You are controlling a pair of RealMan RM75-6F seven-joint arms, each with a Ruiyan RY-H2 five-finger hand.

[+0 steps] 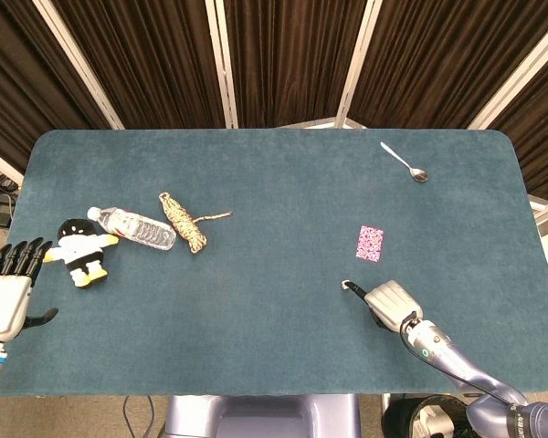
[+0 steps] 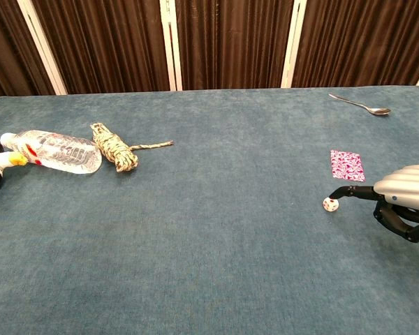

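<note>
My right hand [image 1: 393, 301] lies low over the table's front right. One fingertip is stretched out to a small white die [image 2: 329, 204] and touches or nearly touches it, while the other fingers are curled under and hold nothing. The same right hand [image 2: 405, 199] shows at the right edge of the chest view. A pink patterned card [image 1: 370, 243] lies just beyond the die. My left hand [image 1: 5, 294] hovers off the table's left front corner with its fingers straight and apart, nearest to a black and white plush toy [image 1: 80, 249].
A clear water bottle [image 1: 137, 227] and a bundle of braided rope [image 1: 184, 222] lie beside the plush on the left. A metal spoon [image 1: 405, 161] rests at the far right. The blue cloth-covered table [image 1: 274, 182] is backed by dark curtains.
</note>
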